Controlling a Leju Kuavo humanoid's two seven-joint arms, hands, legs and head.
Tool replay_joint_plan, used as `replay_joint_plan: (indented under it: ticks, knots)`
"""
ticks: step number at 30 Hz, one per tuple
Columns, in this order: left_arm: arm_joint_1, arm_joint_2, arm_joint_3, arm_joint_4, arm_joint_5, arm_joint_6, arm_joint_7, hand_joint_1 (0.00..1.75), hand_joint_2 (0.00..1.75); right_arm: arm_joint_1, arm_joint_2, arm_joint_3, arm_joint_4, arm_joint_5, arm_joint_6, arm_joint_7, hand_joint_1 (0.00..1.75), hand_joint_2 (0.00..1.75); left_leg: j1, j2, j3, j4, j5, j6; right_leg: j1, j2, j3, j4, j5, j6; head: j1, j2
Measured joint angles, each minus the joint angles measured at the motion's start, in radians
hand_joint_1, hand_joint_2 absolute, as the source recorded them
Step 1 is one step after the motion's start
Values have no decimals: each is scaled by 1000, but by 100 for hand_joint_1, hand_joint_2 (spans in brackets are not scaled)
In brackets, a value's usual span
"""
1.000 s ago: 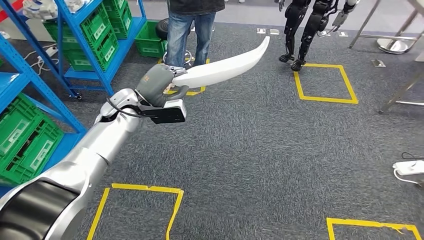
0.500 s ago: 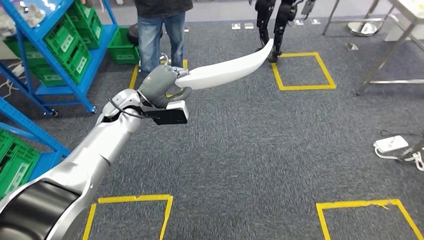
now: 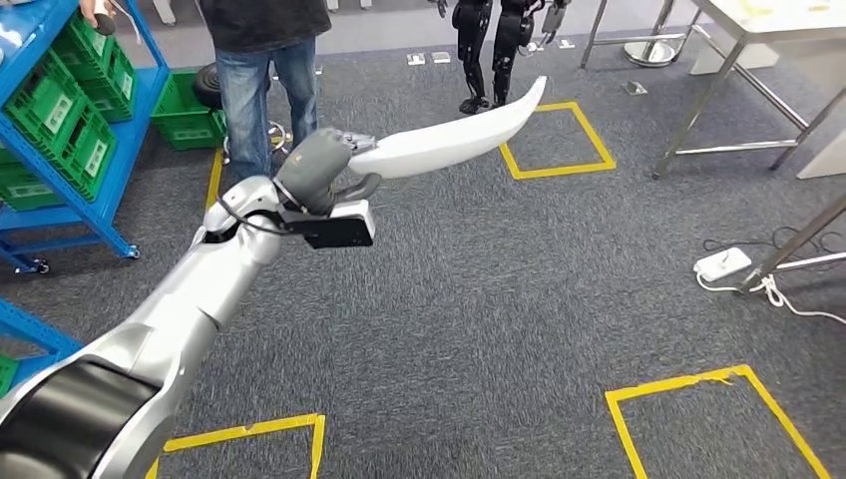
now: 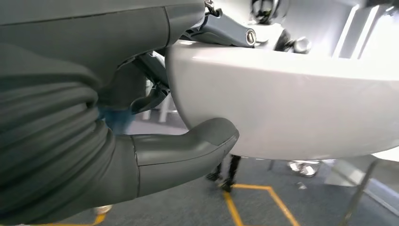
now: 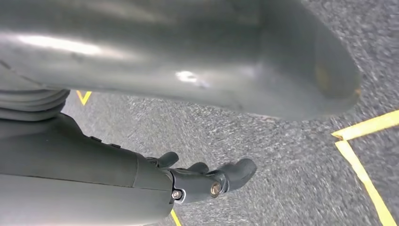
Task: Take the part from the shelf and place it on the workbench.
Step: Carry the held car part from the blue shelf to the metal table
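My left hand (image 3: pixel 317 172) grips the thick end of a long white curved part (image 3: pixel 459 137), held out in front of me above the grey carpet. The part's pointed tip rises up and to the right. In the left wrist view the grey thumb (image 4: pixel 188 150) curls under the white part (image 4: pixel 291 108) and other fingers show at its top edge and beside its thick end. The metal-legged workbench (image 3: pixel 760 22) stands at the far right. The blue shelf (image 3: pixel 95 130) with green crates is at the far left. My right hand (image 5: pixel 207 181) hangs over the carpet, holding nothing, fingers loosely apart.
A person in jeans (image 3: pixel 264 75) stands by the shelf, just behind my left hand. Another robot's dark legs (image 3: pixel 489 45) stand at the back. Yellow tape squares (image 3: pixel 554 140) mark the floor. A white power strip (image 3: pixel 720 262) and cables lie at the right beside a table leg.
The whole view has swung to the right: the shelf slid toward the left edge and the workbench came into view at the right. My left arm keeps the part in the same pose.
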Motion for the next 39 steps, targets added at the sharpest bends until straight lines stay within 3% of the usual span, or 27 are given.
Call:
replay_joint_plan:
  ticks: [2, 4, 6, 8, 9, 11, 13, 14, 15, 17, 19, 20, 21, 22, 23, 25, 26, 27, 28, 30, 31, 32, 34, 35, 36, 38, 39]
  knots:
    - [1, 0, 0, 0, 0, 0, 0, 175, 175, -2, 1, 0, 0, 1, 1, 0, 0, 0, -1, 19, 17, 0, -19, 3, 1, -20, -83, 117, -29, 5, 3, 0]
    - [6, 0, 0, 1, 0, 0, 0, 175, 175, 4, 3, 0, 1, 1, 1, 0, 0, 0, -2, 36, 39, 1, -40, 2, 0, -25, -126, 146, -11, 8, 5, 0]
    - [8, 0, 0, 1, 0, 0, 0, 175, 175, 7, 2, -1, 1, 1, 1, 0, 0, 0, -1, 51, 63, 1, -60, -1, -1, -33, -111, 71, 41, 9, 6, 0]
    - [7, -1, 0, 0, 0, 1, 0, 175, 175, 7, 2, -1, 1, 1, 1, 0, 0, 0, -2, 68, 88, 0, -84, -7, 4, -64, -71, -45, 105, 5, 6, 0]
    - [6, -1, 0, 0, 0, 2, 0, 175, 175, 6, 2, -1, 1, 1, 1, 0, 0, 0, -4, 77, 98, -4, -97, -12, 9, -80, -53, -91, 121, -2, 6, 0]
    - [5, -4, 0, -2, -1, 3, 1, 175, 175, 5, 3, -2, 1, 1, 2, 0, 0, 0, -9, 91, 121, -17, -110, -25, 17, -89, -38, -126, 113, -18, 5, 0]
    - [4, -8, 0, -6, -3, 3, 3, 175, 175, 8, 3, -2, 1, 1, 2, 0, 0, 0, -9, 94, 135, -8, -101, -38, 15, -69, -14, -135, 94, -34, 3, 0]
    - [4, -9, 0, -7, -3, 3, 3, 175, 175, 10, 2, -2, 1, 1, 2, 0, 0, 0, -6, 82, 125, 30, -86, -43, 12, -59, 5, -138, 82, -42, 1, 0]
    - [4, -8, 0, -9, -3, 4, 4, 175, 175, 10, 2, -2, 1, 1, 2, 0, 0, 0, -3, 65, 95, 86, -72, -46, 11, -50, 26, -139, 69, -49, 0, 0]
    - [9, -6, 0, -8, -3, 4, 4, 175, 175, 8, 1, -3, 1, 2, 2, 0, 0, 0, 4, 32, -10, 229, -81, -55, 9, -30, 71, -142, 36, -57, -3, 0]
    - [18, -1, 0, -7, -3, 4, 6, 175, 175, 5, 1, -3, 1, 3, 2, 0, 0, 0, 9, 23, -115, 303, -161, -63, 7, -6, 118, -143, -2, -56, -5, 0]
    - [21, 1, 0, -7, -3, 4, 7, 175, 175, 6, 1, -3, 1, 4, 1, 0, 0, 0, 11, 22, -153, 300, -202, -64, 5, 5, 145, -143, -20, -55, -7, 0]
    - [23, 3, 0, -7, -3, 4, 8, 175, 175, 7, 1, -3, 1, 5, 1, 0, 0, 0, 13, 21, -181, 273, -218, -64, 4, 18, 174, -143, -40, -53, -8, 0]
    - [23, 6, 0, -6, -3, 4, 9, 175, 175, 8, 1, -3, 1, 5, 0, 0, 0, 0, 14, 15, -201, 226, -185, -62, 2, 29, 202, -143, -60, -50, -10, 0]
    - [25, 9, 0, -5, -2, 4, 10, 175, 175, 8, 2, -3, 1, 7, -3, 0, 0, 0, 14, 2, -212, 159, -88, -60, 0, 39, 223, -143, -82, -46, -11, 0]
    - [30, 14, 0, -1, 1, 4, 9, 175, 175, 5, 4, -3, 2, 9, -12, 0, 0, 0, 13, -29, -227, 41, 138, -53, -5, 60, 245, -136, -121, -31, -12, 0]
    - [35, 14, 0, 0, 2, 4, 7, 175, 175, 3, 5, -3, 2, 10, -16, -1, 0, 0, 10, -37, -229, 14, 207, -48, -9, 71, 248, -137, -136, -24, -12, 0]
    - [38, 13, 1, -1, 4, 3, 5, 175, 175, 2, 7, -3, 2, 10, -19, -1, 0, 0, 6, -35, -231, 10, 220, -41, -12, 81, 254, -143, -146, -15, -12, 0]
    - [39, 11, 2, -5, 4, 3, 4, 175, 175, 3, 8, -3, 2, 10, -21, -1, 0, 0, 4, -27, -226, 15, 211, -31, -16, 84, 261, -155, -156, -8, -12, 0]
    - [37, 6, 3, -12, 6, 4, 2, 175, 175, 5, 10, -3, 2, 10, -22, -1, 0, 0, 3, -13, -207, 7, 190, -13, -18, 49, 259, -136, -172, 2, -12, 0]
    - [36, 4, 3, -15, 6, 5, 1, 175, 175, 3, 10, -3, 2, 10, -23, -2, 0, 0, 4, -7, -194, 2, 179, -7, -15, 21, 231, -88, -186, 6, -9, 0]
    - [38, 3, 3, -15, 5, 6, 0, 175, 175, 0, 10, -4, 2, 10, -23, -2, 0, 0, 3, -1, -184, 1, 167, -3, -12, -5, 180, -14, -202, 8, -7, 0]
    - [48, 2, 3, -13, 3, 4, -1, 175, 175, -3, 10, -4, 2, 10, -23, -2, 0, 0, 3, 12, -165, 3, 143, 1, -7, -22, 56, 124, -211, 13, -3, 0]
    - [55, 2, 3, -12, 3, 2, -3, 175, 175, 0, 10, -4, 2, 9, -23, -2, 0, 0, 3, 17, -156, 6, 131, 1, -6, -24, 11, 150, -190, 14, -2, 0]
    - [59, 0, 3, -11, 3, 0, -7, 175, 175, 2, 11, -4, 2, 9, -23, -2, 0, 0, 2, 21, -146, 11, 118, 0, -5, -27, -12, 133, -148, 14, -1, 0]
    - [61, -1, 3, -11, 5, -3, -14, 175, 175, 4, 11, -5, 2, 9, -22, -3, 0, 0, 2, 31, -123, 24, 91, -3, -3, -50, -3, 10, -33, 8, 1, 0]
    - [61, -2, 3, -11, 6, -5, -18, 175, 175, 2, 10, -5, 2, 9, -22, -3, 0, 0, -1, 35, -115, 32, 78, -7, 1, -66, 11, -50, 11, 3, 2, 0]
